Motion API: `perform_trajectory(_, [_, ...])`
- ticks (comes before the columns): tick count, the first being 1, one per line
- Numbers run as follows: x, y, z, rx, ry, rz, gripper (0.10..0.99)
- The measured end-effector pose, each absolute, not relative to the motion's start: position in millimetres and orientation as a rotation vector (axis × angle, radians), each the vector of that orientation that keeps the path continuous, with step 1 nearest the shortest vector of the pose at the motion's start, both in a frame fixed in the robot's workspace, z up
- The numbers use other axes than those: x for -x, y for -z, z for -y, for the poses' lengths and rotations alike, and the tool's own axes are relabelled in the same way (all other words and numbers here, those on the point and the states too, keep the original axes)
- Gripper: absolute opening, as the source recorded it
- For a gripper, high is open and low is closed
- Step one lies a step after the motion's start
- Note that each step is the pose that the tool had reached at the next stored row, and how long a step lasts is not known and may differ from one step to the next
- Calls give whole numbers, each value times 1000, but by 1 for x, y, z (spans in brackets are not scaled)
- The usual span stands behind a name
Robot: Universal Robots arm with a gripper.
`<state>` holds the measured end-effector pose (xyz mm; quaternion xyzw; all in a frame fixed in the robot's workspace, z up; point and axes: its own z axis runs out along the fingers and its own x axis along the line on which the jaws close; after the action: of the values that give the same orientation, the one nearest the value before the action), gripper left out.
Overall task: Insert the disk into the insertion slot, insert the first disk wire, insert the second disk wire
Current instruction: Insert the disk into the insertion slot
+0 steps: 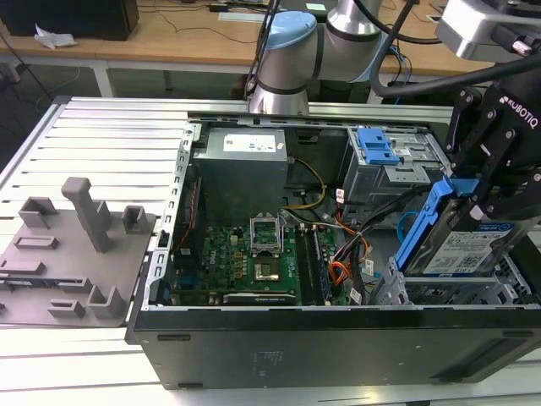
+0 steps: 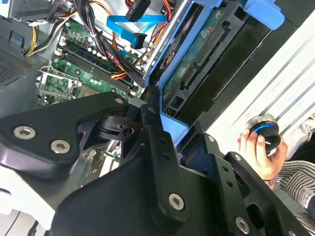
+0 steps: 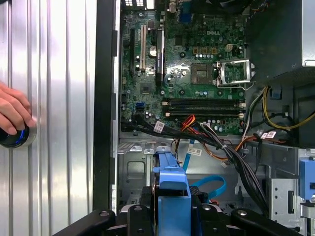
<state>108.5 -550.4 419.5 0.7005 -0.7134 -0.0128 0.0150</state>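
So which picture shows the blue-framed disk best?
The exterior view: the disk shows its labelled silver face and blue frame there, tilted over the insertion slot. The second wrist view shows its green circuit-board underside, and the first wrist view shows one end of its blue frame.

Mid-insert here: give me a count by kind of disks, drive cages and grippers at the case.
disk: 1
drive cages: 2 (insertion slot, taller cage)
gripper, jaws part open at the disk: 1
Total: 4
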Motion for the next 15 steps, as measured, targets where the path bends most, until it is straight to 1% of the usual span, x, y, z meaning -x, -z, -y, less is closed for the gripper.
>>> perform_trajectory(10, [-109, -419, 550, -2180, 40, 2220, 369])
perform_trajectory(11, [-108, -419, 550, -2180, 40, 2220, 443])
perform_trajectory(15, [-109, -419, 550, -2180, 40, 2220, 443])
